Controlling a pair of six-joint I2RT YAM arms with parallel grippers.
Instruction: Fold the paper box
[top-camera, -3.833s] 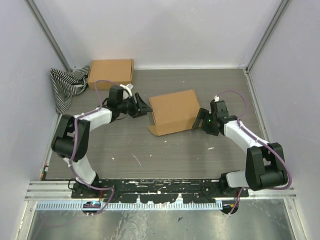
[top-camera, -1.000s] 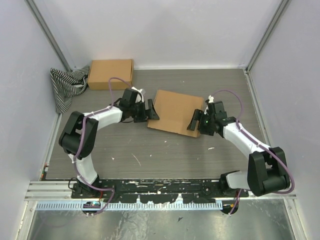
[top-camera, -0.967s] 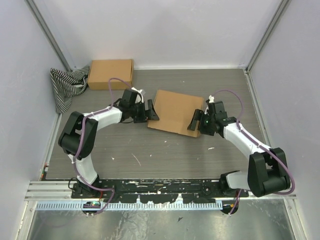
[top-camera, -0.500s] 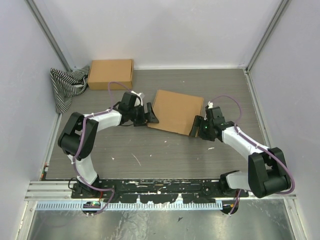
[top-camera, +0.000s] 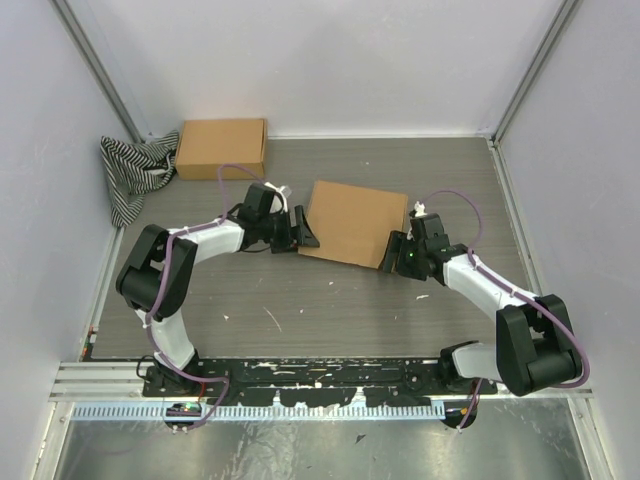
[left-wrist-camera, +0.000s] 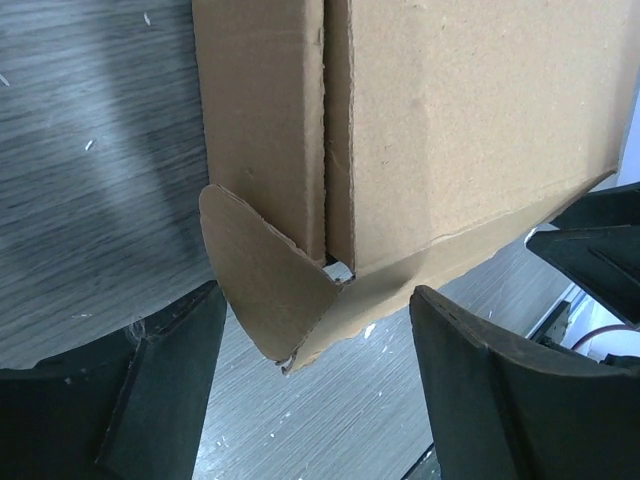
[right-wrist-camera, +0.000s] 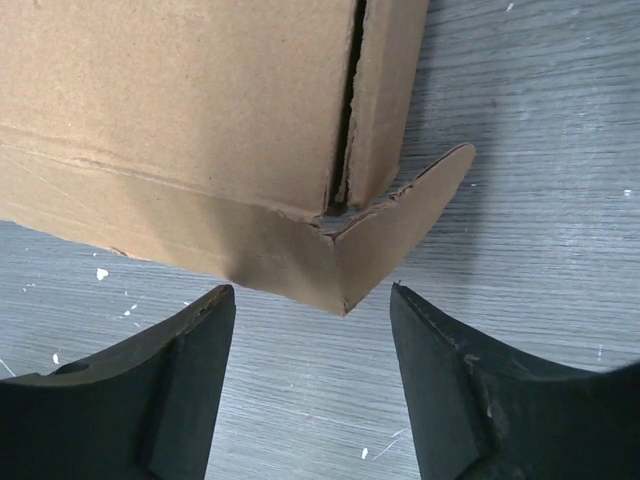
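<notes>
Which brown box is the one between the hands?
The paper box mid-table, flanked by left hand and right hand; the other box sits back left by the striped cloth.

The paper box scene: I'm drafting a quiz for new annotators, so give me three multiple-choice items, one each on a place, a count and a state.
1. Where does the striped cloth lie? A. far-left corner B. near right edge C. between the arm bases
2. How many brown cardboard boxes show from above? A. one B. two C. three
3. How do the left gripper and right gripper stand? A. shut on a flap B. open, astride a box corner C. out of view

1 A: the cloth is bunched beside the far box.
2 B: the paper box between the grippers, plus the far box.
3 B: each wrist view shows jaws apart around a corner of the paper box.
</notes>
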